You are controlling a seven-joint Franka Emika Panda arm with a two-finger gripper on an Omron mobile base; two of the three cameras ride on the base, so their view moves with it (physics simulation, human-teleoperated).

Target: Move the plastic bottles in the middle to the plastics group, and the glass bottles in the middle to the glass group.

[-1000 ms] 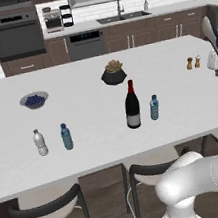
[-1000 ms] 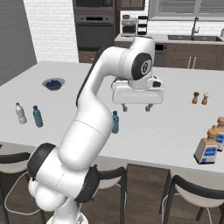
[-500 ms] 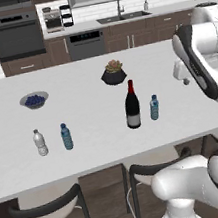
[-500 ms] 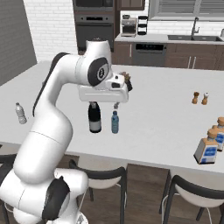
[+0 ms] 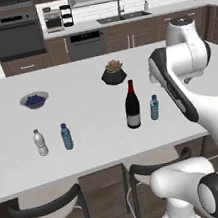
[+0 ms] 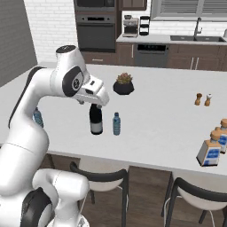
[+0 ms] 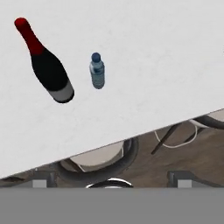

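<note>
- My gripper (image 6: 91, 104) hangs above the counter (image 5: 92, 116), off to the right of the wine bottle (image 5: 131, 106); jaws spread as wide as they go, nothing between them.
- Wine bottle upright near the counter's front edge, red top, pale label. In the hand view it (image 7: 47, 65) lies left of the small bottle (image 7: 97, 71).
- Small pale water bottle (image 5: 154, 107), dark cap, stands just right of the wine bottle, close but apart.
- Plastics pair well to the left on the same counter: whitish bottle (image 5: 40, 142) and blue bottle (image 5: 66, 136), side by side, near the front edge.
- Two squarish bottles with tan necks and blue-white labels (image 6: 209, 151) at the far right, near the front edge; one stands partly behind the other.
- Behind the wine bottle: potted plant (image 5: 113, 72). Bowl of blue fruit (image 5: 34, 100) back left. Two shakers (image 6: 203, 99) back right.
- Stools (image 7: 105, 159) under the front edge.
</note>
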